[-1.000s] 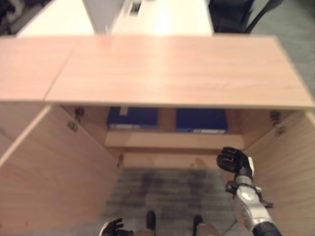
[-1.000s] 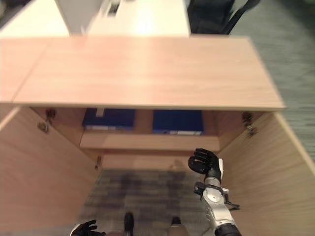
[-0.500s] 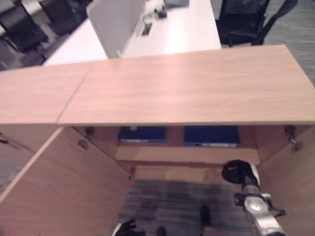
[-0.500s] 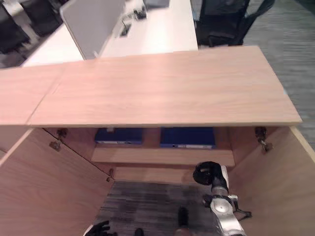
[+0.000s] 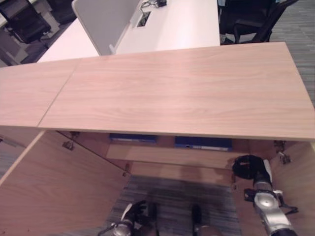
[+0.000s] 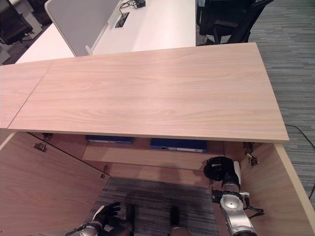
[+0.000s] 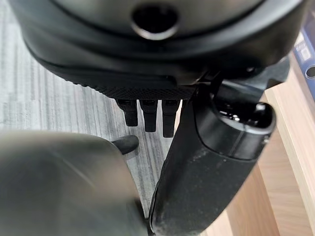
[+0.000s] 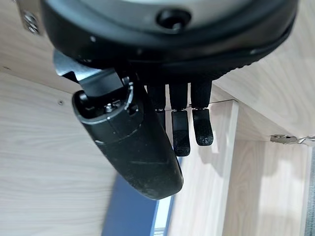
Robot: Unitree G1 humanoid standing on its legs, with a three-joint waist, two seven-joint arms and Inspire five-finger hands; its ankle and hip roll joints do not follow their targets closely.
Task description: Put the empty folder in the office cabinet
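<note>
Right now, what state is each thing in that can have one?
Office cabinet: both doors swung open.
Left blue folder: lying on the shelf inside.
Right blue folder: lying on the shelf inside.
Right hand: empty, fingers closed, by the shelf.
Left hand: empty, low over the carpet.

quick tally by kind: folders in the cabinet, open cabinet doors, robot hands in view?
Blue folders on the cabinet shelf: 2
Open cabinet doors: 2
Robot hands, left hand and right hand, neither holding anything: 2
Total: 6
</note>
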